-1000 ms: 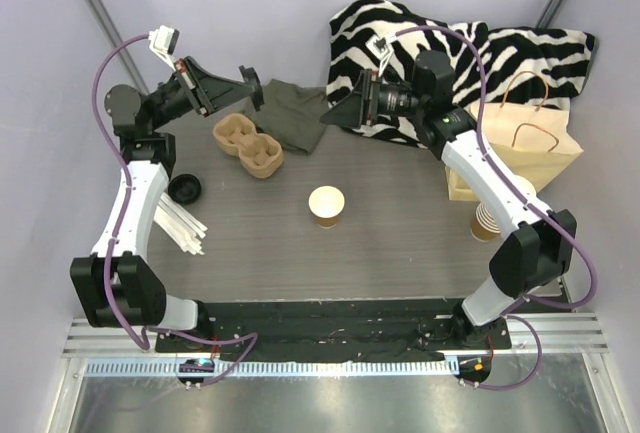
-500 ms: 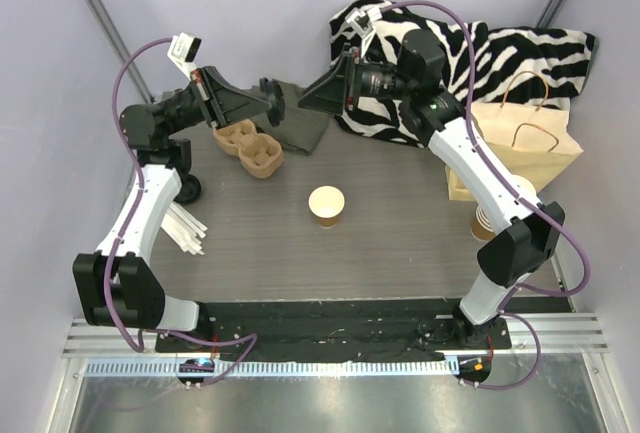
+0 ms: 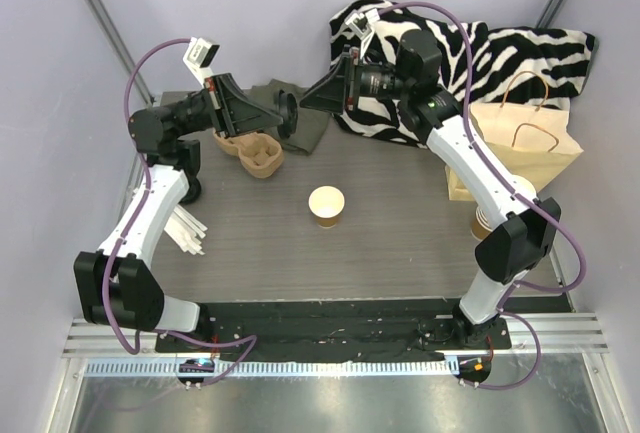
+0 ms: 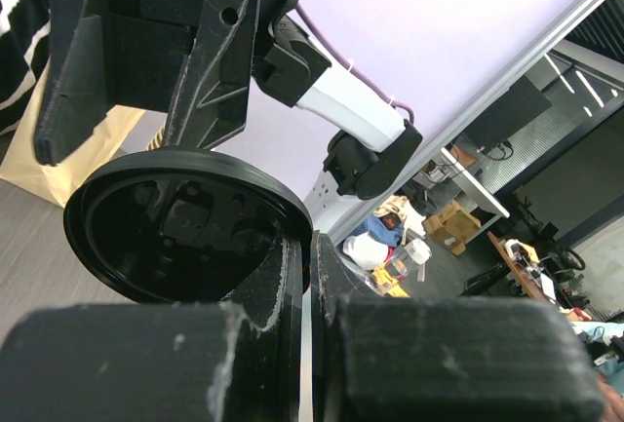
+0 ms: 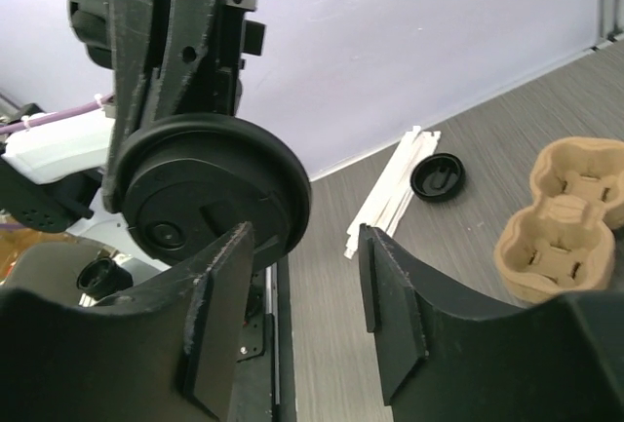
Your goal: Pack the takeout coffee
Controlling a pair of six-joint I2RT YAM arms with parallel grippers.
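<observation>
Brown and lidless, the cup (image 3: 326, 205) stood upright on the grey table (image 3: 400, 243), out in the middle and well apart from both claws. Nothing touched it.

Above the far side, the left claw (image 3: 284, 114) was clamped tight on the rim of a black lid (image 3: 292, 113), holding it on edge in the air. From the left wrist, the lid (image 4: 175, 227) showed its hollow underside, its rim pinched between the two fingers (image 4: 283, 295). The right claw (image 3: 308, 103) faced it from just beside. From the right wrist, its fingers (image 5: 390, 305) stood apart and gripped nothing. The lid (image 5: 210, 198) hung just beyond the left one, and it was not clear whether they touched.

Below the left claw lay a moulded pulp carrier (image 3: 258, 155), partly hidden by the arm. A second lid (image 3: 185, 189) rested on the table near the left arm, next to a bundle of white sticks (image 3: 182, 225). A green cloth (image 3: 308, 125) lay behind the carrier, and a zebra cloth (image 3: 480, 48) was bunched at the far right. A paper bag (image 3: 530, 148) leaned in front of it. A stack of cups (image 3: 486, 221) stood by the right arm.
</observation>
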